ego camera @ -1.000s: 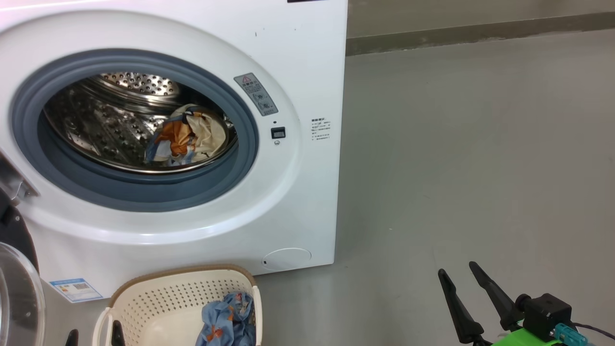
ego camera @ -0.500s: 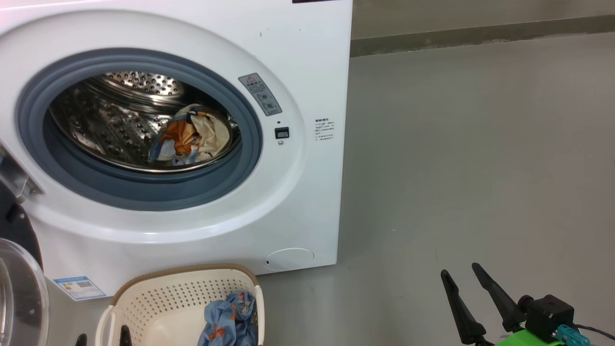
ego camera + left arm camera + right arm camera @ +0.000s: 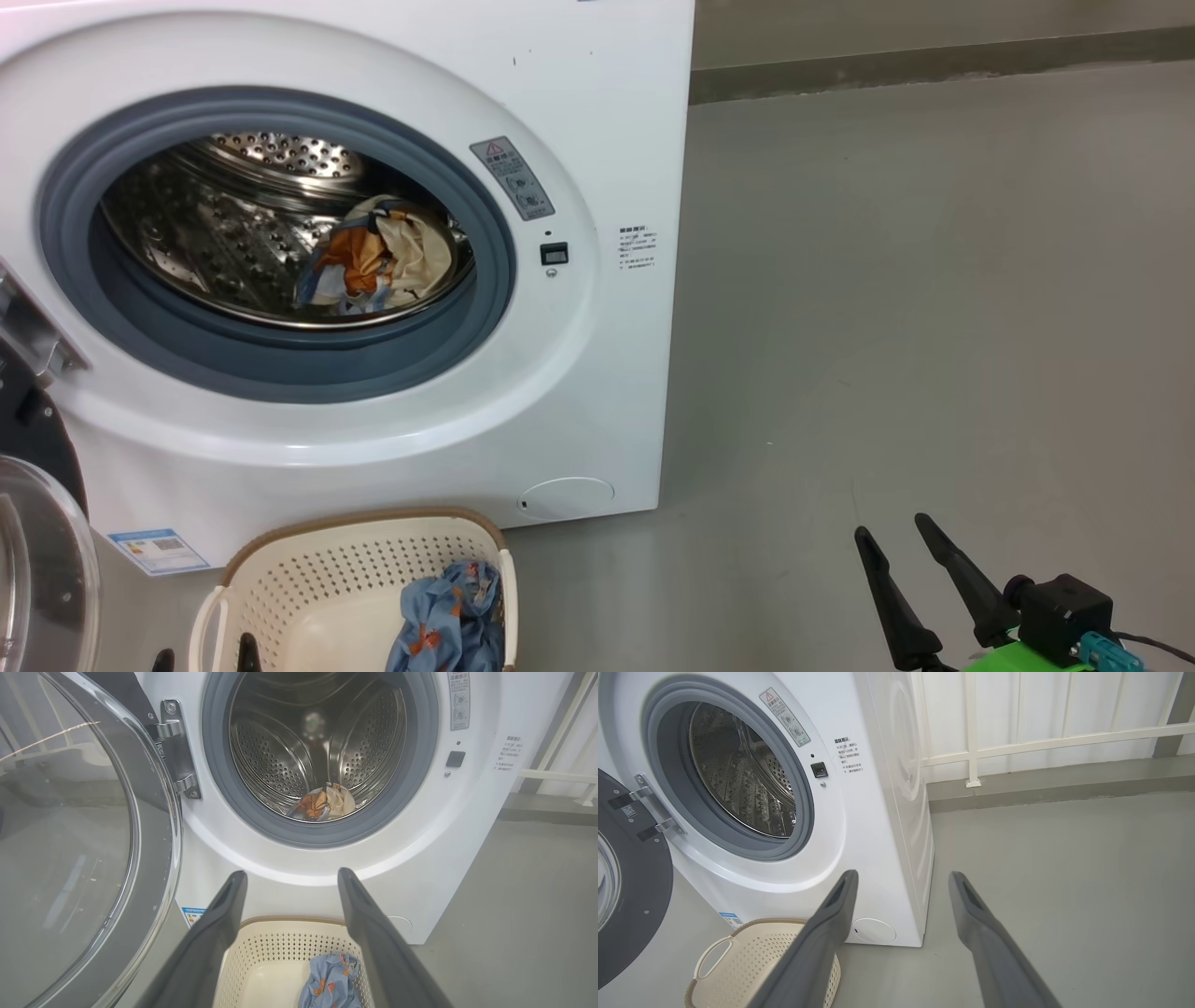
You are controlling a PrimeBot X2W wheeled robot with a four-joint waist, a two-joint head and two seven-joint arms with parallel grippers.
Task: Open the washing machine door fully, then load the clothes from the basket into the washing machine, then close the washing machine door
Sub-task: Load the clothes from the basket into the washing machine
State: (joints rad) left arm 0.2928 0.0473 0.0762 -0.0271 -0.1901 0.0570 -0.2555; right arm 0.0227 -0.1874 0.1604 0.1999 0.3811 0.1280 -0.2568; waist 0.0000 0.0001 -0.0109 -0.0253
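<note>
Only the head camera drifts a touch and nothing else has budged: the washing machine (image 3: 597, 392) gapes, the washing machine door (image 3: 70, 858) is swung wide on its left, and the basket (image 3: 308, 579) sits on the floor (image 3: 934, 280) against the machine's foot. One blue piece of the clothes (image 3: 448, 625) is bunched in the basket's right end, with another bundle (image 3: 378, 261) already in the drum (image 3: 233, 233). So loading looks half done, with the left end effector (image 3: 292, 873) spread and empty above the basket and the right end effector (image 3: 903, 873) spread too, idling over bare grey concrete before a white railing (image 3: 1041, 742).
</note>
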